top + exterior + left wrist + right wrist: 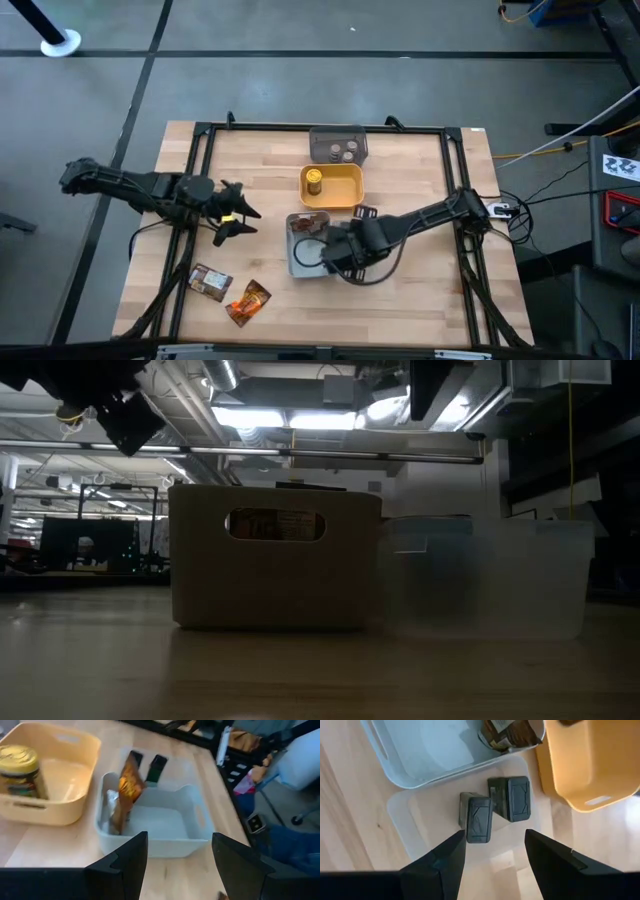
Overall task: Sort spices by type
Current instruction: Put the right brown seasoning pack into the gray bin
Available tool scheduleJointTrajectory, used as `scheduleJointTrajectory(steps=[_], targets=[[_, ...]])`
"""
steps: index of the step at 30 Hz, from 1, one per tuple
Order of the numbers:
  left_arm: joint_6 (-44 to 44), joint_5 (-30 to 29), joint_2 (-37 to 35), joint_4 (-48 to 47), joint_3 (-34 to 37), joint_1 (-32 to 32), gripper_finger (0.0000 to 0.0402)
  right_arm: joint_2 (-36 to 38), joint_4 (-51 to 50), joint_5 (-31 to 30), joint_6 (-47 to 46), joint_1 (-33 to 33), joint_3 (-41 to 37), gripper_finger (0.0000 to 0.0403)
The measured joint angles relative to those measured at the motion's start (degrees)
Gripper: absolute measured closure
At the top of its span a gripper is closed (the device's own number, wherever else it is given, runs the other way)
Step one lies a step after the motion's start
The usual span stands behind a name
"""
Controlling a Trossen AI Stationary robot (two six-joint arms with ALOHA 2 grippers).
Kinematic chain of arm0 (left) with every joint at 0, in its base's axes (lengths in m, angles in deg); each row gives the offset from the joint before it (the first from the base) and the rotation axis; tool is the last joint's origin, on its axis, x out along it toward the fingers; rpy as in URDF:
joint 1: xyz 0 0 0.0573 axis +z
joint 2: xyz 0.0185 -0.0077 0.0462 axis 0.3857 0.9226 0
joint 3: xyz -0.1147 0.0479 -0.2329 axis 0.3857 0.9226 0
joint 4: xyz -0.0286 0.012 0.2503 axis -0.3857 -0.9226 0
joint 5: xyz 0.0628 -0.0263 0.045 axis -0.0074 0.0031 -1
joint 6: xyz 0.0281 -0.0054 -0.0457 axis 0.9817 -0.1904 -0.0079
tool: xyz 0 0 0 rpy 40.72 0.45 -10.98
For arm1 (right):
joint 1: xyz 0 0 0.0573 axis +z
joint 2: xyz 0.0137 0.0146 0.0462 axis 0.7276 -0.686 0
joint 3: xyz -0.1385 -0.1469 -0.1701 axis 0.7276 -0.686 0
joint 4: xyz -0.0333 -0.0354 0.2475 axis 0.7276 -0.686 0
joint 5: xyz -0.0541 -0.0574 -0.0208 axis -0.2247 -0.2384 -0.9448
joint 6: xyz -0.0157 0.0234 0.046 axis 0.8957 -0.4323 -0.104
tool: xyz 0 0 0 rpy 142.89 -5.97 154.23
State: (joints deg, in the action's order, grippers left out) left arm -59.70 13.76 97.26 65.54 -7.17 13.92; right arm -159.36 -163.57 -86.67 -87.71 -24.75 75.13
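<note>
Both grippers hang open above the table and touch nothing. My left gripper is left of the trays. My right gripper hovers over two dark grey cube boxes that lie in the clear tray. An orange-brown foil packet leans against the pale-blue tray's inner wall. The yellow-lidded jar stands in the yellow tray. A few tiny round brown jars sit in the grey tray. A brown packet and an orange packet lie on the table near its front left.
The four trays cluster at the table's middle and far side, touching or nearly touching. The table's black frame rails run along both sides. Bare wood shows at the near right of the table. In the low view the pale-blue tray and the clear tray stand ahead.
</note>
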Motion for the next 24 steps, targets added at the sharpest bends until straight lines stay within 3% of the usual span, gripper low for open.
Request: scheduleJointTrajectory(steps=[10, 17, 24], targets=[[-3.07, -1.78, 3.32, 1.49, 0.00, -10.34, 0.0196, -0.02, 0.09, -4.70, -2.25, 4.88, -0.02, 0.0198], [-9.65, -8.60, 11.78, 1.47, -1.46, -19.65, 0.0196, -0.02, 0.11, -5.40, -3.28, 7.12, -0.04, 0.0198], [-19.91, -9.38, 20.96, 0.90, -6.28, -25.92, 0.0196, -0.02, 0.13, -5.77, -3.30, 7.45, -0.07, 0.0198]])
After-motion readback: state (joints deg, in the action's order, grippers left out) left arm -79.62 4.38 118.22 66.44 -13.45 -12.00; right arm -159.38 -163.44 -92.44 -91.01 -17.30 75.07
